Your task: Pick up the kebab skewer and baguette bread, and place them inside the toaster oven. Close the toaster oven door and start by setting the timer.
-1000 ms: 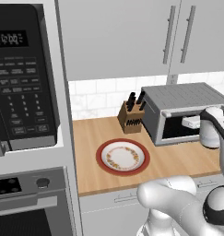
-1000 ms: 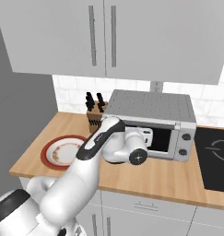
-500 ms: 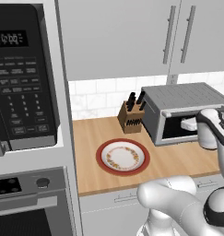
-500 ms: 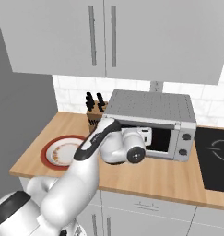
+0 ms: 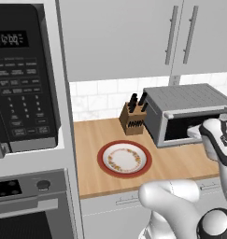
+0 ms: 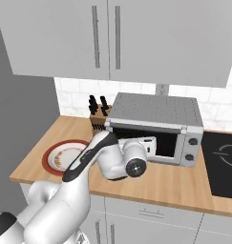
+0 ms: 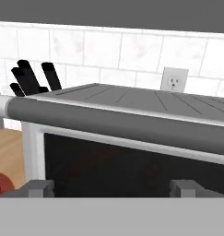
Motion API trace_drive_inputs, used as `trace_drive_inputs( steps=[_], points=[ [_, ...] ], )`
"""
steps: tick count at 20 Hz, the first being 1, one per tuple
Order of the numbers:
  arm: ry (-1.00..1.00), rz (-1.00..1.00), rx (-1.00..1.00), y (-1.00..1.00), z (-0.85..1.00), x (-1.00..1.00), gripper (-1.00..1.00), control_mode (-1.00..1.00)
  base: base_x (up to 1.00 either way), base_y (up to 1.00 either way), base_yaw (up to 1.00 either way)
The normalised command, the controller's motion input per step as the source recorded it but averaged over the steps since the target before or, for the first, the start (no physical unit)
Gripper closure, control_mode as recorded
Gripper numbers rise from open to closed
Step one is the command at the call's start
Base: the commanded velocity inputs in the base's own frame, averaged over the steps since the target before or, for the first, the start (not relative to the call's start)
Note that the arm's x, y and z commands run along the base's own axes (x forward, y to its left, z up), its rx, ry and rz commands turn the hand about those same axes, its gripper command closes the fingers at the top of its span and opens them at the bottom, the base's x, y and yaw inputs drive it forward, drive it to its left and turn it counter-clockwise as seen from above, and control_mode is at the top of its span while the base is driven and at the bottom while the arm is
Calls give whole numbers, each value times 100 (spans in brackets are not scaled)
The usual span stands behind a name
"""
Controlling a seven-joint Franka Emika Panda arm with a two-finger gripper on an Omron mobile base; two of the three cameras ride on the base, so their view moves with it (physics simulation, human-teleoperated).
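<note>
Reaching in from the counter's front edge, the gripper [image 7: 109,186] sat right at the front of the toaster oven [image 6: 155,125], its two finger tips spread wide apart with nothing between them. In the hand view the toaster oven door [image 7: 132,161] showed close up as a dark glass panel, with its handle bar [image 7: 122,122] running across just above the tips; whether the tips touched the door could not be told. In the right base view the white hand covered the left part of the oven's front, and the dark glass looked upright against the oven body. The toaster oven stood on the wooden counter [image 5: 96,140] against the tiled wall. A knife block [image 5: 133,119] stood just beside the oven's left side, and a red-rimmed plate [image 5: 124,158] lay in front of the block, near the oven's left front corner. The kebab skewer and baguette bread could not be made out through the dark glass. Well left of the oven hung a black microwave [image 5: 21,79], and a cooktop [image 6: 222,164] lay just to the oven's right.
</note>
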Motion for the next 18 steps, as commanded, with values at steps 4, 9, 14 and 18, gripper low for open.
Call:
trace_drive_inputs(
  steps=[4,9,14,18],
  points=[
    [0,-7,0,-16,11,-21,-100,-100,0,0,0],
    [0,-8,0,-41,3,-11,-100,-100,0,0,0],
    [5,-10,10,-66,0,-20,-100,-100,0,0,0],
    [8,-6,22,-87,0,-20,-100,-100,0,0,0]
  ],
)
